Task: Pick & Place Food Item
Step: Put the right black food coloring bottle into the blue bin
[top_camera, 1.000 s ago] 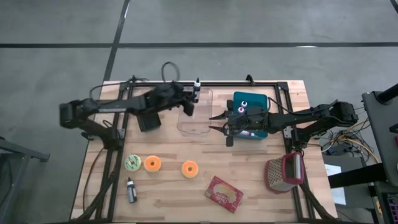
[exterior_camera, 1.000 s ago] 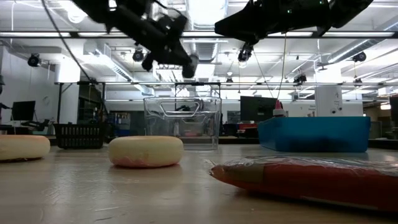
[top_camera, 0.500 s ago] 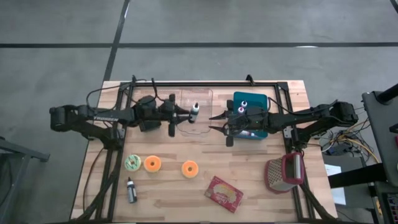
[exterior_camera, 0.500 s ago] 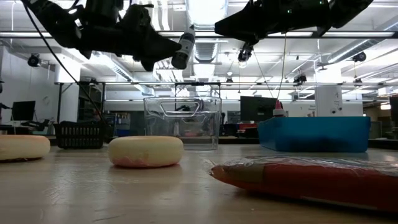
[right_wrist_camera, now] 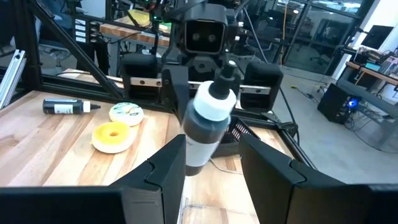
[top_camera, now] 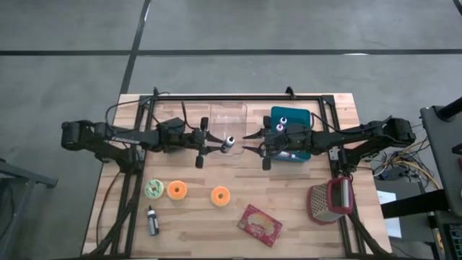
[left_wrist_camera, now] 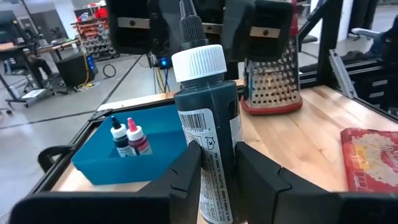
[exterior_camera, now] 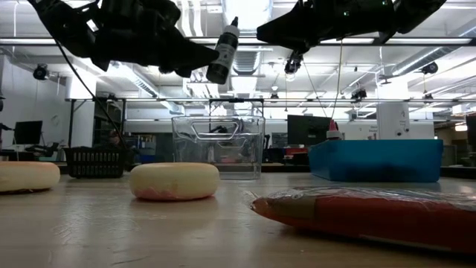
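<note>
Left gripper point(top_camera: 214, 142) is clamped on a dark dropper bottle point(top_camera: 228, 141) w/ white cap, held in the air mid-table, between both arms. Right gripper point(top_camera: 254, 142) faces it just beside, fingers apart. Blue bin point(top_camera: 309, 153) sits under the right arm. For a clean handover, right should close squarely on the body before left lets go.

A dark bottle point(left_wrist_camera: 208, 130) with a white nozzle cap hangs above the table, label showing.
</note>
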Motion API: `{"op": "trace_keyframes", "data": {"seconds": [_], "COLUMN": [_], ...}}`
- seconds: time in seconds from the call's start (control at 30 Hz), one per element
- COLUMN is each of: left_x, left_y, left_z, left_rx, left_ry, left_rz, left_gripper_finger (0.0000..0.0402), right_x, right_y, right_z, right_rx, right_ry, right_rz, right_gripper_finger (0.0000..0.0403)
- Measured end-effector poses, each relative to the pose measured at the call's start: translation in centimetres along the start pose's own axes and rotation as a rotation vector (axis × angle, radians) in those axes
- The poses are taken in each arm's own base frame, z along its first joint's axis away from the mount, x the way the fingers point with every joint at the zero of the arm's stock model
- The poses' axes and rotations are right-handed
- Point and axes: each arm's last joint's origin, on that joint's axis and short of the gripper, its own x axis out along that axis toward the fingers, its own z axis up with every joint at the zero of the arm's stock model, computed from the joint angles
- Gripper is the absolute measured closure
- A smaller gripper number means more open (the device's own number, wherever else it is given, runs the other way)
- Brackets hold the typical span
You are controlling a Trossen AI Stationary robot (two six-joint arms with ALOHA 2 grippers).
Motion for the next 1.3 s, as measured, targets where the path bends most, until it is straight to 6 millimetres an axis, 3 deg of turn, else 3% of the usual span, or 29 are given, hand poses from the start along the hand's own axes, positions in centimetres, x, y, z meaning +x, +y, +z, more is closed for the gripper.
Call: {"op": "trace_keyframes", "data": {"seconds": [0.63,0.87,1.3], "left_x": [-0.1,-0.1,-0.1], "left_y": [-0.1,-0.1,-0.1], "left_z": [-0.3,-0.3,-0.3], "left_rx": [-0.006,-0.015,0.008], "left_ry": [0.010,0.009,0.010], "left_rz": [0.001,-0.001,-0.002], "left_gripper_finger": [0.0314,0.0314,0.0314], "right_x": [0.0,0.0,0.1], "right_y": [0.0,0.1,-0.9], "right_z": [0.0,0.1,0.8], "right_rx": [0.002,0.157,0.185], "right_ry": [-0.004,-0.010,-0.109], "right_rz": [0.000,0.033,-0.004], "right_gripper_finger": [0.0259,0.0259,0.0259]}}
